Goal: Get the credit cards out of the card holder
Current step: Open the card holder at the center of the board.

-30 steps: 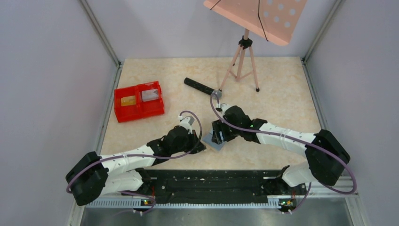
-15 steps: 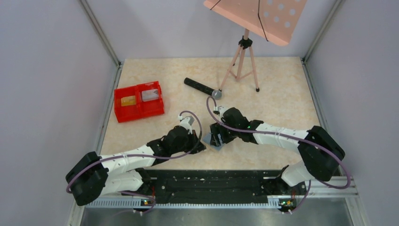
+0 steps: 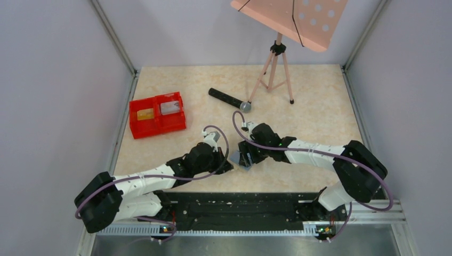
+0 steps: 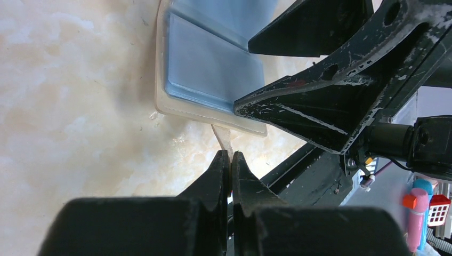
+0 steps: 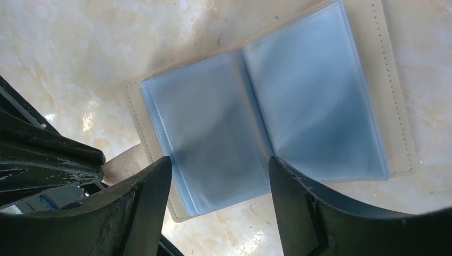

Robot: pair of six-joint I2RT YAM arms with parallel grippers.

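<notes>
The card holder (image 5: pixel 266 114) lies open and flat on the table, two light-blue clear panels inside a cream border (image 4: pixel 210 61) (image 3: pixel 240 159). No card shows in its pockets. My left gripper (image 4: pixel 231 156) is shut on the holder's cream tab (image 4: pixel 222 137) at its near edge. Just above the holder hangs my right gripper (image 5: pixel 218 168), open, with its fingers (image 5: pixel 145 200) on either side of one panel's lower edge. Two credit cards lie in the red tray (image 3: pixel 139 129), a gold-yellow one (image 3: pixel 145 113) and a silvery grey one (image 3: pixel 169 107).
A black microphone (image 3: pixel 229 99) lies behind the grippers. A tripod (image 3: pixel 274 66) carrying a peach perforated plate (image 3: pixel 290 18) stands at the back. The black mounting rail (image 3: pixel 234 205) runs along the near edge. Walls close in the left and right sides.
My right gripper has moved down a little, over the holder. The left gripper has stayed shut in the same place.
</notes>
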